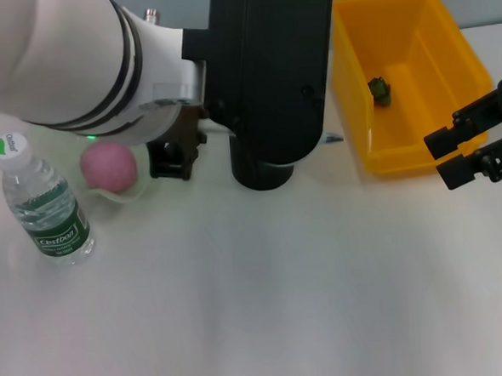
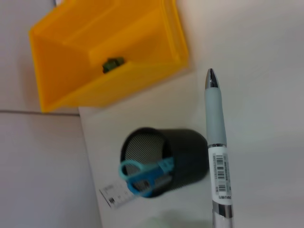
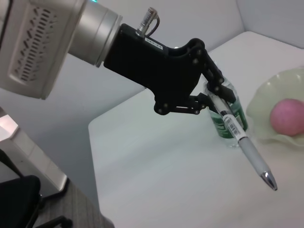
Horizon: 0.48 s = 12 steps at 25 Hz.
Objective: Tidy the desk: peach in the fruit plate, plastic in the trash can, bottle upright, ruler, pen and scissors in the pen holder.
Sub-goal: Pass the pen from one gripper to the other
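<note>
Claw of the left arm point(image 3: 213, 95) pinches the pen point(image 3: 240, 140) near its upper end, tip slanting downward, a hold that suits lowering it point-first into the pen holder point(image 2: 164, 161) seen below it in the left wrist view. Right claw point(image 1: 474, 144) hangs with its fingers apart and holding nothing beside the trash can point(image 1: 410, 76).

White tabletop point(image 1: 267, 306): smooth, matte. Trash can: yellow rigid plastic, rectangular with sloping walls, open top; a small dark green scrap point(image 1: 380, 90), probably the plastic, lies on its floor. Pen holder: black mesh cylinder, upright; the scissors point(image 2: 145, 173), blue-handled, already stand in it, with a white printed tag showing at its rim. Water bottle point(image 1: 43, 205): clear plastic, green label, white cap, standing upright. Fruit plate point(image 3: 273, 111): pale, glossy, wavy-rimmed, shallow, so it cradles the peach point(image 1: 108, 167), a round pink fruit resting inside. Pen: grey rubber grip, silvery tip, barcode sticker on a clear barrel. No ruler can be made out.
</note>
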Tool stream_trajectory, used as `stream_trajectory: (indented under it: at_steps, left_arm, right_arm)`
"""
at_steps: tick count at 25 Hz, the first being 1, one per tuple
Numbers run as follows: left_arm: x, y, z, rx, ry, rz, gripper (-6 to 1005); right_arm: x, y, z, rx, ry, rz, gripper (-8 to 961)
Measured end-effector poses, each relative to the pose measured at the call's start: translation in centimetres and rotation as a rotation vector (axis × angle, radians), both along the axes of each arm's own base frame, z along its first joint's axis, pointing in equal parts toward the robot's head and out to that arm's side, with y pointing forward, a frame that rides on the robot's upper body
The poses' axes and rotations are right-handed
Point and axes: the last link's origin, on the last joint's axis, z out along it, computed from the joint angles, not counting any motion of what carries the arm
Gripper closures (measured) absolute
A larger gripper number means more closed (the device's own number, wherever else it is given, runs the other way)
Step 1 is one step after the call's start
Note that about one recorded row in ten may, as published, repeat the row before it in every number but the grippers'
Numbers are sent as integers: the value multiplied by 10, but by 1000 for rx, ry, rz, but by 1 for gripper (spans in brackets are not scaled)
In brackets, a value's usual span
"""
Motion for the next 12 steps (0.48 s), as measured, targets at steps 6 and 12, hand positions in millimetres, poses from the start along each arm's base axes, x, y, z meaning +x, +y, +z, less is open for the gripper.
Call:
stream_trajectory:
  at_steps: [6,12]
  left_arm:
    - [3,3,-2,1,-36,-47,838]
    - [4,4,0,-16,-35,-134,837]
  right_arm:
    - [-2,5,4,32,-6,0,415]
    - [-12,15,14,79,-51,25,415]
